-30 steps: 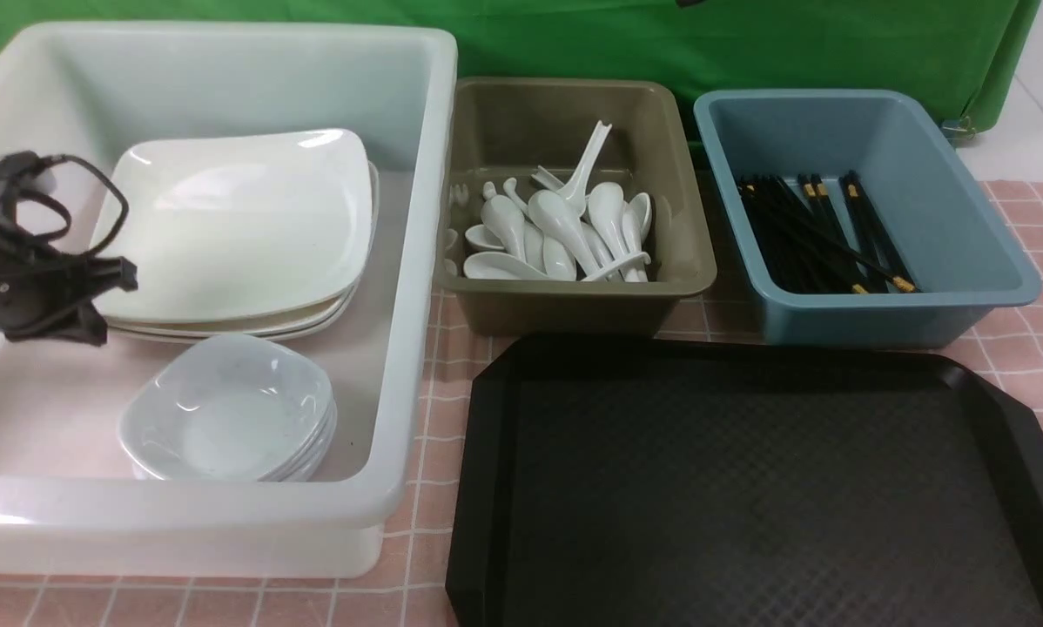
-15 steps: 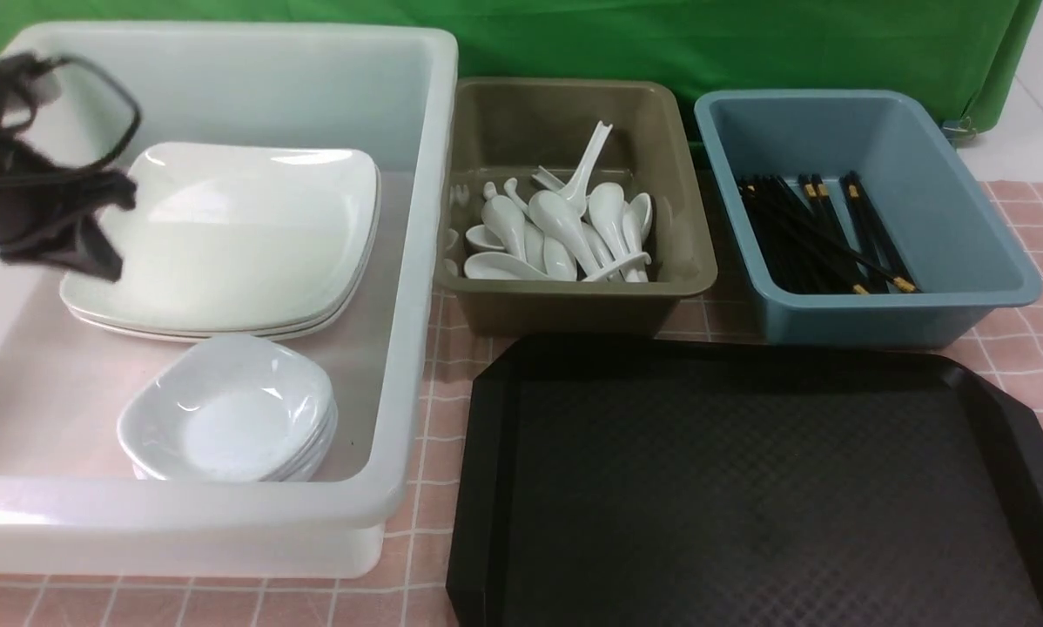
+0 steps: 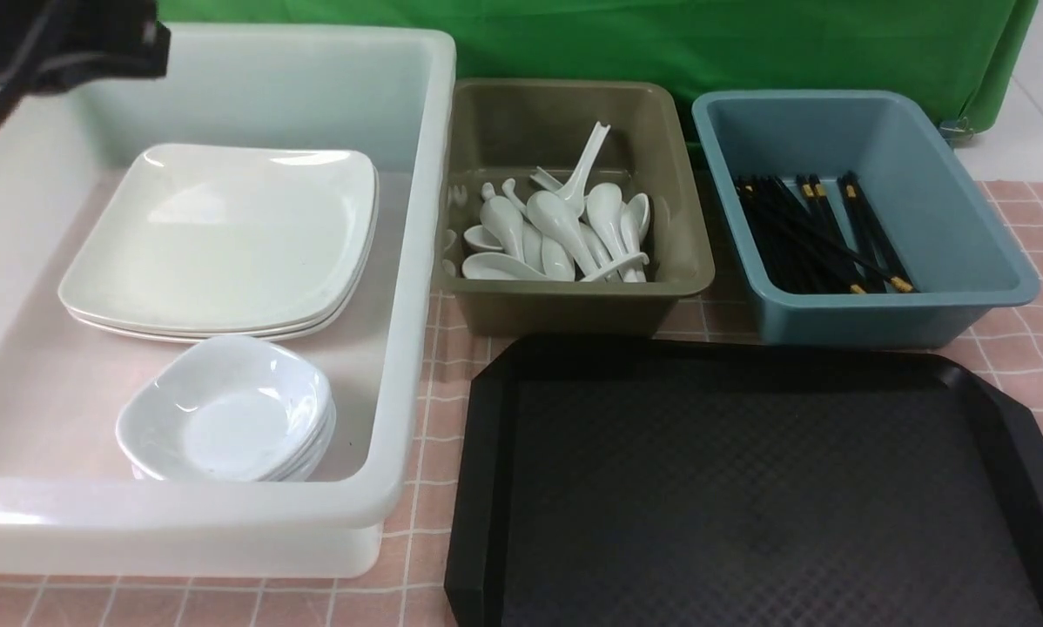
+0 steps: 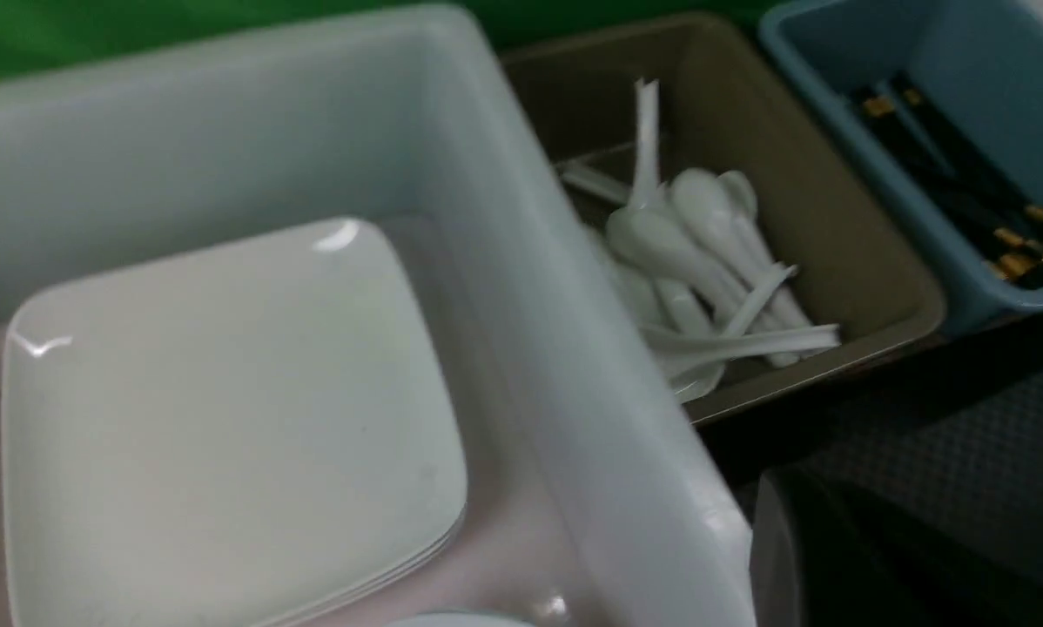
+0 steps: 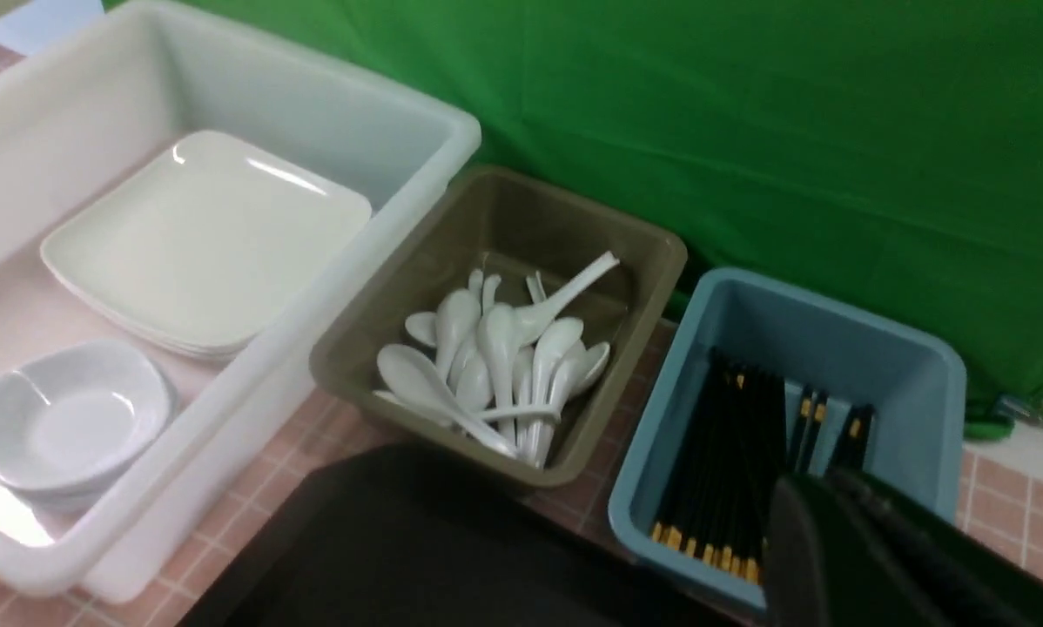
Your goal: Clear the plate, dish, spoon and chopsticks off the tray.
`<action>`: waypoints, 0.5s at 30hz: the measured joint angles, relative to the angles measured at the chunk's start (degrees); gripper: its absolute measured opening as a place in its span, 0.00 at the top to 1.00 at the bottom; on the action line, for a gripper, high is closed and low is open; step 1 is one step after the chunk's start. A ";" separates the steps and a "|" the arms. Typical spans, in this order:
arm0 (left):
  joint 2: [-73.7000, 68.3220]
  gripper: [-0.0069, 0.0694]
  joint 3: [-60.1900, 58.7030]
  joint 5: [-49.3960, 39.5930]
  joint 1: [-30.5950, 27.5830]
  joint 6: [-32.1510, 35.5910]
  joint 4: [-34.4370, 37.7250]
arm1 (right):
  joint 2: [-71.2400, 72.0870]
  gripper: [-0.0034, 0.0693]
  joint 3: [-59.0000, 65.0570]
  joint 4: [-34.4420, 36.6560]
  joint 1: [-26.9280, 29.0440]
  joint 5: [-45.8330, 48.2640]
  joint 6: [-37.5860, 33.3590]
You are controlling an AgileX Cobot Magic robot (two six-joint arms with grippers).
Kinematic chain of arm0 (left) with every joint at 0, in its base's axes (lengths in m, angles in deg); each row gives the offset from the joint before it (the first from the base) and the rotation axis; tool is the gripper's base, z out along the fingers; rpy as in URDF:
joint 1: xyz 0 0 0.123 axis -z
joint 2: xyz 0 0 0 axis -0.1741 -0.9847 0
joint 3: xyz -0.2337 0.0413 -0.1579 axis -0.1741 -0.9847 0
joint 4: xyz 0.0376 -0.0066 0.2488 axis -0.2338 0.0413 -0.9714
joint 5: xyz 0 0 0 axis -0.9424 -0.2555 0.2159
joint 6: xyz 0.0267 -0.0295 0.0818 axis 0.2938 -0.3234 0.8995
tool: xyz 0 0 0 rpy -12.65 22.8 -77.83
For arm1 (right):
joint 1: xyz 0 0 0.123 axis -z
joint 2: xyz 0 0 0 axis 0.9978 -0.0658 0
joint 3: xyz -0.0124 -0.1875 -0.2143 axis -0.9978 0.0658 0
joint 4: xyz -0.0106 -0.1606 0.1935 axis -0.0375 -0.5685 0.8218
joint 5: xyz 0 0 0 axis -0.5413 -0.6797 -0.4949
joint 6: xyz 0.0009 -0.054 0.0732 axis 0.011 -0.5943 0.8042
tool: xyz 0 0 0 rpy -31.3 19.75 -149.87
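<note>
I find the tray [image 3: 748, 488] bare; the plate [image 3: 217, 235] now lies flat on its stack in the white bin [image 3: 225, 514]. My left gripper [image 3: 60, 39] has lifted clear, jaws closed and empty like the right's; I judge clearing complete.

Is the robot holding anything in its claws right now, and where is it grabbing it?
Nothing is held. The left claw is up above the white bin, and both claws are shut on nothing. The plate lies in the bin, and the tray is bare.
</note>
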State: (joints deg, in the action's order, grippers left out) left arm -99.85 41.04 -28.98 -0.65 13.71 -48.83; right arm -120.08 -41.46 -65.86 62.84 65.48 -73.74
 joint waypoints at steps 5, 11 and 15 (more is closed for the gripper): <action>16.48 0.90 -14.91 5.30 2.72 -0.77 0.06 | 20.10 0.91 29.36 -2.45 0.00 -18.59 4.41; 32.92 0.90 -34.51 13.36 2.78 -1.47 0.32 | 42.26 0.91 61.88 -2.63 0.00 -44.62 10.00; 39.69 0.90 -43.67 19.57 2.78 -1.47 1.33 | 51.81 0.91 76.57 -2.63 0.00 -58.94 10.91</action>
State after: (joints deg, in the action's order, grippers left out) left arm -60.17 -2.63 -9.42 2.13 12.24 -47.49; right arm -68.27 35.11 -68.50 62.84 6.54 -62.83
